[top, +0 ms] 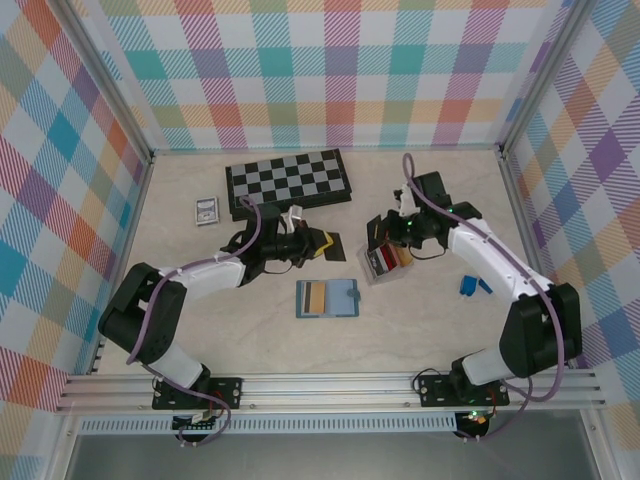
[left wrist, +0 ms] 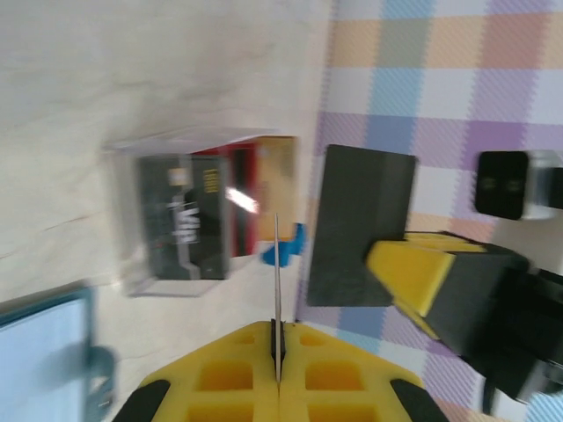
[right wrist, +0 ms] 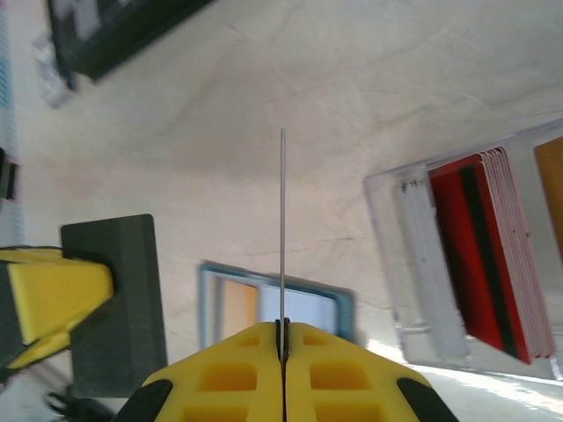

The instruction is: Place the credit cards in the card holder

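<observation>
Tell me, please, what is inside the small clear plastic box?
Packed together: red cards, a black card, an orange-tan card. Overlap hides most faces and the count.

Chessboard (top: pixel 288 180) at back centre; small framed rectangle (top: pixel 207 209) just left of it. Card holder (top: pixel 327 298) lies in front, mid-table. Box (right wrist: pixel 396 290) w/ credit cards (right wrist: pixel 479 255) standing in it sits right of & slightly behind holder. 2 small pieces (top: pixel 475 285) further right, nr right wall (top: pixel 590 180).
</observation>
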Controlling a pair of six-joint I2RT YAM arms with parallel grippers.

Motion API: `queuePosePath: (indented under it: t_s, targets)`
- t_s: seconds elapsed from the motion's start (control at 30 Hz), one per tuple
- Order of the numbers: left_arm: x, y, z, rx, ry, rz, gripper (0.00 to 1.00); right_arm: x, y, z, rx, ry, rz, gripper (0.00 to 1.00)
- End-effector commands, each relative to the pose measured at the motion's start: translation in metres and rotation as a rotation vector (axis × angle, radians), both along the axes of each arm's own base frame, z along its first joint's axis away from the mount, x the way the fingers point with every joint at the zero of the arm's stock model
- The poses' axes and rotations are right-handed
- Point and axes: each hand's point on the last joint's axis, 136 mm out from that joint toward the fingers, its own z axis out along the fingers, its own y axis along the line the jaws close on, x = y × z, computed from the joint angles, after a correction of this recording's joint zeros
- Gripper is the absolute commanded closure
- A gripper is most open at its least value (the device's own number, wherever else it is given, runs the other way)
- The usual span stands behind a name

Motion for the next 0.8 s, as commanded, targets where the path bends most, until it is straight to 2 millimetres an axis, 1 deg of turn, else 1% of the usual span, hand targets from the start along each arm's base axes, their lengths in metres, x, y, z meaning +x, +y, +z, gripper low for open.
queuePosePath:
  t_s: [0.0, 0.13, 0.33, 0.5, 0.67, 0.77]
  targets:
    - [-0.014, 0.018, -0.023, 0.159, 0.030, -0.016, 1.00, -0.012, -0.014, -0.027, -0.233, -0.008, 0.150, 0.94]
    - [-0.024, 0.026, -0.031, 0.222, 0.026, -0.040, 1.00, -0.010, -0.014, -0.037, -0.271, -0.037, 0.178, 0.93]
    - [-0.033, 0.028, -0.036, 0.252, 0.013, -0.085, 1.00, -0.007, -0.015, -0.053, -0.319, -0.029, 0.208, 0.93]
    - [-0.037, 0.027, -0.041, 0.260, 0.016, -0.099, 1.00, -0.012, -0.006, -0.061, -0.301, -0.022, 0.257, 0.93]
    - [-0.038, 0.027, -0.046, 0.264, 0.026, -0.103, 1.00, -0.014, -0.007, -0.073, -0.345, -0.006, 0.275, 0.91]
    - [-0.038, 0.026, -0.048, 0.265, 0.028, -0.103, 1.00, -0.011, -0.012, -0.080, -0.384, -0.012, 0.254, 0.88]
